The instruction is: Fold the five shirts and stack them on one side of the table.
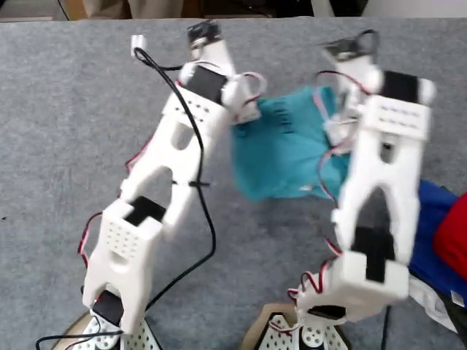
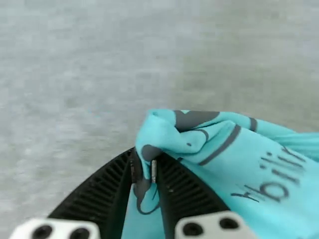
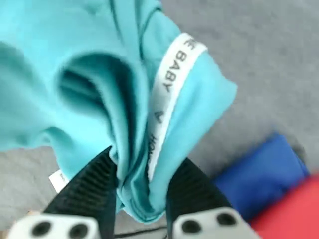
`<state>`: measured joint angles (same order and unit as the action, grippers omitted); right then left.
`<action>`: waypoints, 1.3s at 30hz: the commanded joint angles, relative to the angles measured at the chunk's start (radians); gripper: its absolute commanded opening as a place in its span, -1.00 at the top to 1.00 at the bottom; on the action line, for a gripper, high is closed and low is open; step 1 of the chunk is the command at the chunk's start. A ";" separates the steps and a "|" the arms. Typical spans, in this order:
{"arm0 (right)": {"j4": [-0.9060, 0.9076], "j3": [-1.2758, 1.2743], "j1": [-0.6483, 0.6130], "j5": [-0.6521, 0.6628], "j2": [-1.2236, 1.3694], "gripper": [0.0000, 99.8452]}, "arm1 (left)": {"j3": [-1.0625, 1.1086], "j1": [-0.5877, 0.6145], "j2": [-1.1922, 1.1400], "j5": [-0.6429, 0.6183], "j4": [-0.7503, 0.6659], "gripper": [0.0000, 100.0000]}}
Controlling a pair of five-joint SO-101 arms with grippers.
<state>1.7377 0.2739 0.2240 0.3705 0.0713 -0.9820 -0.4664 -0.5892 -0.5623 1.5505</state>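
The turquoise shirt (image 1: pixel 288 146) is held folded above the table (image 1: pixel 66 146), dark lettering across its front. One crumpled edge is pinched in the left claw (image 2: pixel 143 172), and a fold beside the white neck tape is caught in the right claw (image 3: pixel 141 174). Over at the right edge, a blue shirt (image 1: pixel 436 219) lies heaped, a red shirt (image 1: pixel 454 237) touching it and white cloth (image 1: pixel 430 295) poking out beside them.

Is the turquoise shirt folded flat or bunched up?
Folded: the turquoise shirt is in a rough square, with gathered folds pinched in both arms' jaws.
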 commanded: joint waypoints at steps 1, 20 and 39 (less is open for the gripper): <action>0.041 0.013 0.173 0.038 -0.131 0.99 | -0.150 -0.104 0.010 -0.003 0.000 0.96; -0.023 -0.030 0.978 0.230 -0.377 0.99 | 0.025 -0.500 0.008 0.063 -0.618 0.96; -0.192 -0.021 1.214 0.305 -0.179 0.99 | 0.184 -0.638 -0.073 0.063 -1.002 0.96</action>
<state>1.5704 0.2401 1.4070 0.6513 -0.1112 -0.7426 -1.1047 -0.6552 -0.5056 0.5654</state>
